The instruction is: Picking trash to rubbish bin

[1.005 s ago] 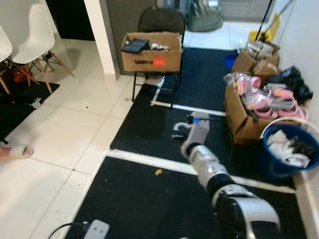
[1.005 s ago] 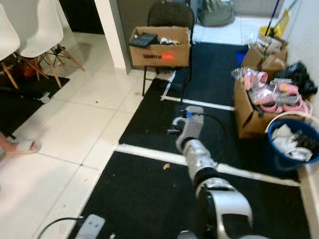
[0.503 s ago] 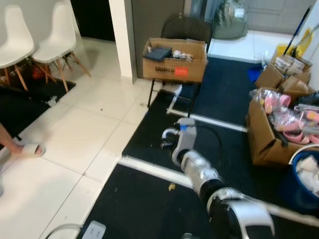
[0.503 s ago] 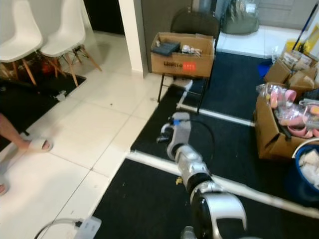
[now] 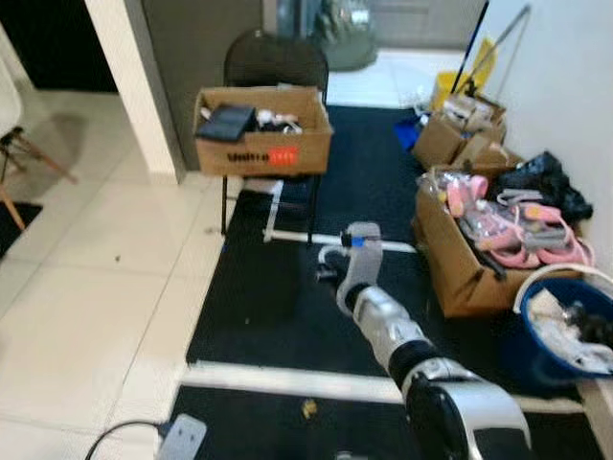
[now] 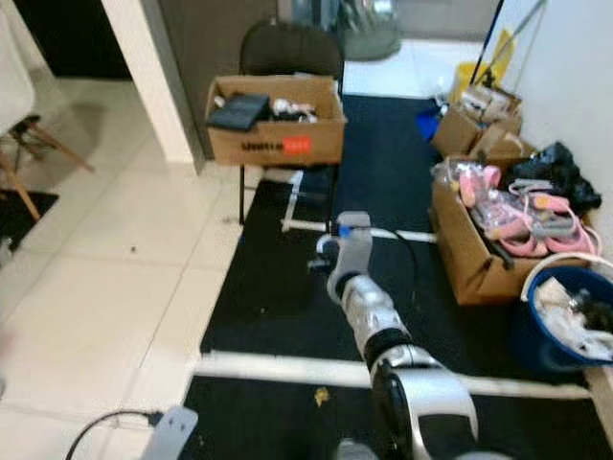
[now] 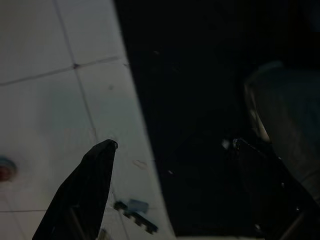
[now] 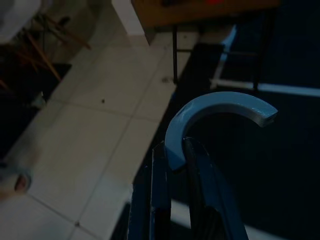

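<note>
Left eye view – right tool (image 5: 330, 261): at the end of the outstretched silver right arm (image 5: 388, 331), held above the black mat (image 5: 259, 307), well left of the blue bin (image 5: 560, 331); a pale curved piece (image 5: 332, 251) sits at its tip.
Left eye view – blue bin: on the floor at the far right of the mat, beside the white wall, holding crumpled white trash (image 5: 575, 331).
Left eye view – surroundings of the bin: an open cardboard box of pink items (image 5: 484, 230) stands just behind it; a yellow scrap (image 5: 308, 408) lies on the mat, well left of the bin and nearer the camera than the white stripe (image 5: 287, 381).
Right eye view – chair (image 6: 287, 57): black, well behind and left of the bin, carrying a cardboard box (image 6: 276, 120) with an orange label.
Right eye view – left arm's camera mount: above the white tiles, far left of the bin, at the mat's edge.
Left wrist view – left tool (image 7: 172, 187): dim; two black fingers (image 7: 82, 192) spread wide with nothing between them, over white tiles and dark mat.
Right wrist view – right tool (image 8: 172, 172): fingers (image 8: 160, 192) pressed together on the foot of the pale curved piece (image 8: 212, 112), whose hook arches beyond the tips above mat and tiles.
</note>
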Motion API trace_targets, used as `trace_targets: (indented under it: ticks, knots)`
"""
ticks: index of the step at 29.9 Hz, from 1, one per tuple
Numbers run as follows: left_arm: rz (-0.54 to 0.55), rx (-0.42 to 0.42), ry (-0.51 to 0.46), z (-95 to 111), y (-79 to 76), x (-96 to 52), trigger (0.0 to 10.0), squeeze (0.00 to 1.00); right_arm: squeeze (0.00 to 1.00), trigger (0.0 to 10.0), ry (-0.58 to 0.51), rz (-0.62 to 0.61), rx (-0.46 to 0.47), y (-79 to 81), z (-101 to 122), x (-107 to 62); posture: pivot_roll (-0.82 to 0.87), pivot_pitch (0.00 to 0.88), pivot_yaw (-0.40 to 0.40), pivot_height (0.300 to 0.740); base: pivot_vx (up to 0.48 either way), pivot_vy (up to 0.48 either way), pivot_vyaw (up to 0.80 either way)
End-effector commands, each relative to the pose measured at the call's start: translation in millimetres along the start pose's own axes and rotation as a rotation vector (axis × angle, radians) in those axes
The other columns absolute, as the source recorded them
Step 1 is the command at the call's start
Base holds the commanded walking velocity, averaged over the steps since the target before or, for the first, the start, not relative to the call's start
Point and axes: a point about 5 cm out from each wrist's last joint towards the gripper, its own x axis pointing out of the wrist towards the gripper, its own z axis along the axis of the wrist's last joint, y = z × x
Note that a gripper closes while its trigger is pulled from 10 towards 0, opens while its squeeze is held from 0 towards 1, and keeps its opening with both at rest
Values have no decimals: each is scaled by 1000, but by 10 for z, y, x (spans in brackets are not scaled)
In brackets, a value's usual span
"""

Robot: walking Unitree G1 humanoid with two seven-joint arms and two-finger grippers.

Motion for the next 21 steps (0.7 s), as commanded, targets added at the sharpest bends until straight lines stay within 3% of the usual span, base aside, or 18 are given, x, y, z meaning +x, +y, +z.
trace_targets:
  ticks: [1, 10, 21]
  knots:
    - [-12, 8, 18, -41, -42, -2, 10000, 0, 0, 10000, 10, 8, -7, 9, -16, 0, -32, 12, 58, 740, 480, 0, 0]
    - [-15, 13, 16, -35, -57, 0, 10000, 0, 0, 10000, 10, 24, -18, 34, -6, 9, -30, 9, 53, 740, 480, 0, 0]
    - [-13, 13, 16, -35, -42, -1, 10000, 0, 0, 10000, -9, 40, 3, 75, 35, 28, -26, 16, 59, 740, 480, 0, -800]
